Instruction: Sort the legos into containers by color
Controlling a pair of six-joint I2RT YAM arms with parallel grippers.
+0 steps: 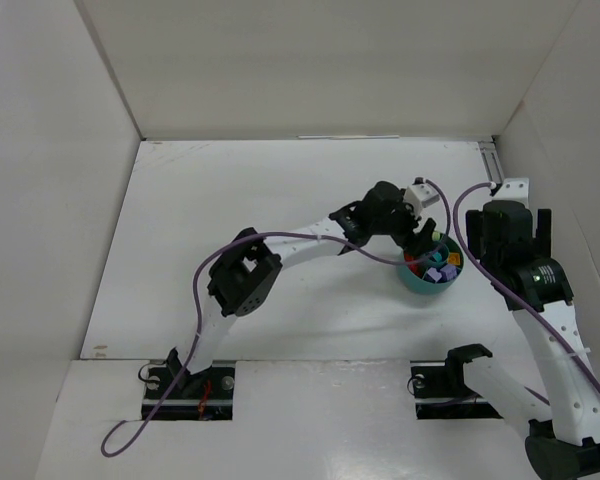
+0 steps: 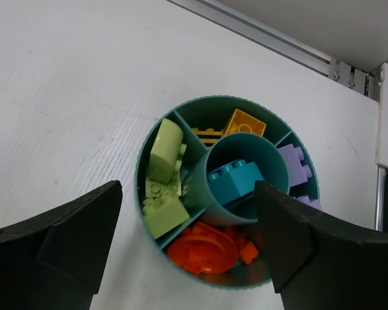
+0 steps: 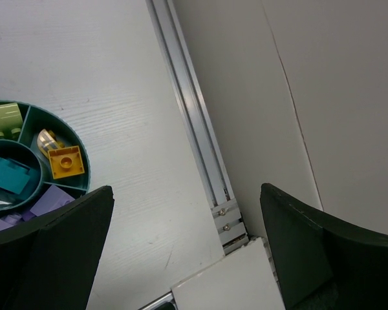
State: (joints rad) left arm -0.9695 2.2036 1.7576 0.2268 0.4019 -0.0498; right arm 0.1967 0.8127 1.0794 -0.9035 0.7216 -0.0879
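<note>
- Left gripper hangs directly over the bowl. Its jaws are spread wide with nothing between them.
- Right gripper is wide open too and empty. It sits off to the bowl's right, above the aluminium rail at the table edge.
- Bowl stands upright on the right side of the table, between the 2 arms.
- Every piece I can see is inside it, split by colour (left wrist view):
- 1 teal brick in the central cup.
- Pale green pieces in the left compartment.
- Yellow pieces in the top compartment.
- Purple bricks in the right compartment.
- Orange-red pieces in the bottom compartment.
</note>
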